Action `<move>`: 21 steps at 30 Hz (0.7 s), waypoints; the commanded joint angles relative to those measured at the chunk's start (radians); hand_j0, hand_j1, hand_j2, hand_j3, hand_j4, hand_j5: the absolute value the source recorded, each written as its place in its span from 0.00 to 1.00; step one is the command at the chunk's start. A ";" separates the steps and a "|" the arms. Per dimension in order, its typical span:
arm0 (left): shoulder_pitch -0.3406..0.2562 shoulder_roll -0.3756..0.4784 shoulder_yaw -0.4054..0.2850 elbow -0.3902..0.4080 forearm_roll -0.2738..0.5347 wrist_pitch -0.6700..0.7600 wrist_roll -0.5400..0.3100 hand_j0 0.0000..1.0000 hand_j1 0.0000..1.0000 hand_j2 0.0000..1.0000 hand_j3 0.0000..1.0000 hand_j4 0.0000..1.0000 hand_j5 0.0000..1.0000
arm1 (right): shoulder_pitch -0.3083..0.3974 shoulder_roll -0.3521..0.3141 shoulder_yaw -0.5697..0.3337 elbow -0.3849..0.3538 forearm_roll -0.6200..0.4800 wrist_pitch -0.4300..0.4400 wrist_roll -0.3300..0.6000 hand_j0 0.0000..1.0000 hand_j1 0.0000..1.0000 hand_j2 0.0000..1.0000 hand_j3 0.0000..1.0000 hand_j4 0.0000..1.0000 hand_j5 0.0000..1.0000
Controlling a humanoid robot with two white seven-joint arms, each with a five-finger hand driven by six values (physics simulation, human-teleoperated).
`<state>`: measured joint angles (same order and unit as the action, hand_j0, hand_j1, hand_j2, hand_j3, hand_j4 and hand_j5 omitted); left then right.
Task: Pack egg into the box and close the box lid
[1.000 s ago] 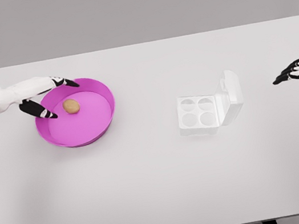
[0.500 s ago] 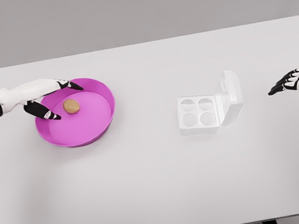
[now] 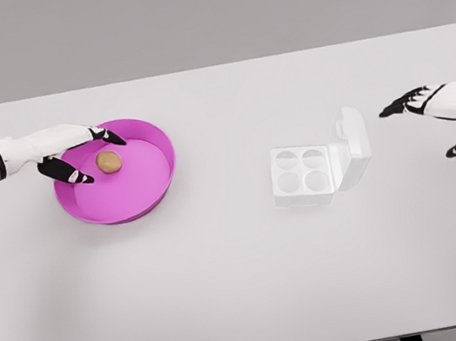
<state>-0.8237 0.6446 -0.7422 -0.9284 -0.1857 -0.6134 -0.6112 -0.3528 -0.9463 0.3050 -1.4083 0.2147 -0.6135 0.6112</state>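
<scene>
Here, on a wide white table (image 3: pixel 232 293), the robot's left hand (image 3: pixel 75 153) reaches over the far-left rim of a shallow round magenta plastic dish (image 3: pixel 156 187), its thumb and forefinger spread apart to either side of a small brown egg (image 3: pixel 108 161) lying inside the dish. The hand holds nothing, and whether a fingertip touches the shell cannot be told. To take the egg cleanly, the fingers would need to close gently from both sides, low on the shell, before lifting. Well apart to the right sits the white four-cup egg box (image 3: pixel 303 172), all cups vacant, its hinged lid (image 3: pixel 353 141) standing open. Beyond it, the right hand (image 3: pixel 438 111) hovers with fingers spread, gripping nothing.
</scene>
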 commanded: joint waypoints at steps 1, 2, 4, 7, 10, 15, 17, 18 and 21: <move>0.000 0.000 0.001 0.000 0.003 0.003 0.000 0.78 0.78 0.78 0.78 0.78 0.78 | 0.002 0.006 -0.012 0.003 0.000 0.003 0.000 1.00 1.00 1.00 1.00 1.00 1.00; 0.000 0.000 0.001 0.000 -0.004 0.003 0.000 0.76 0.76 0.76 0.76 0.76 0.76 | 0.006 0.006 -0.012 0.005 0.002 0.003 0.000 1.00 1.00 1.00 1.00 1.00 1.00; 0.000 0.000 0.001 0.000 -0.011 0.003 0.000 0.76 0.76 0.76 0.76 0.76 0.76 | 0.012 0.021 -0.012 0.014 0.040 0.003 0.000 1.00 1.00 1.00 1.00 1.00 1.00; 0.000 0.000 0.001 0.000 -0.021 0.003 0.000 0.76 0.76 0.76 0.76 0.76 0.76 | 0.014 0.046 -0.012 0.040 0.054 0.003 0.000 1.00 1.00 1.00 1.00 1.00 1.00; 0.000 -0.002 0.001 0.000 -0.027 0.003 0.000 0.76 0.76 0.76 0.76 0.76 0.76 | 0.028 0.044 -0.012 0.038 0.054 0.003 0.000 1.00 1.00 1.00 1.00 1.00 1.00; 0.000 -0.016 0.003 -0.001 -0.043 0.003 0.000 0.76 0.76 0.76 0.76 0.76 0.76 | 0.038 0.047 -0.010 0.037 0.054 0.003 0.000 1.00 1.00 1.00 1.00 1.00 1.00; 0.000 -0.019 0.003 -0.001 -0.043 0.003 0.000 0.76 0.76 0.76 0.76 0.76 0.76 | 0.046 0.055 -0.010 0.037 0.054 0.003 0.000 1.00 1.00 1.00 1.00 1.00 1.00; 0.000 -0.019 0.004 -0.001 -0.049 0.003 0.000 0.76 0.76 0.76 0.76 0.76 0.76 | 0.049 0.055 -0.010 0.037 0.054 0.003 0.000 1.00 1.00 1.00 1.00 1.00 1.00; -0.002 -0.022 0.012 -0.001 -0.061 0.003 0.000 0.76 0.76 0.76 0.76 0.76 0.76 | 0.049 0.055 -0.010 0.037 0.054 0.003 0.000 1.00 1.00 1.00 1.00 1.00 1.00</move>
<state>-0.8253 0.6249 -0.7349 -0.9292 -0.2468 -0.6134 -0.6112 -0.3037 -0.8913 0.2946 -1.3708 0.2747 -0.6135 0.6113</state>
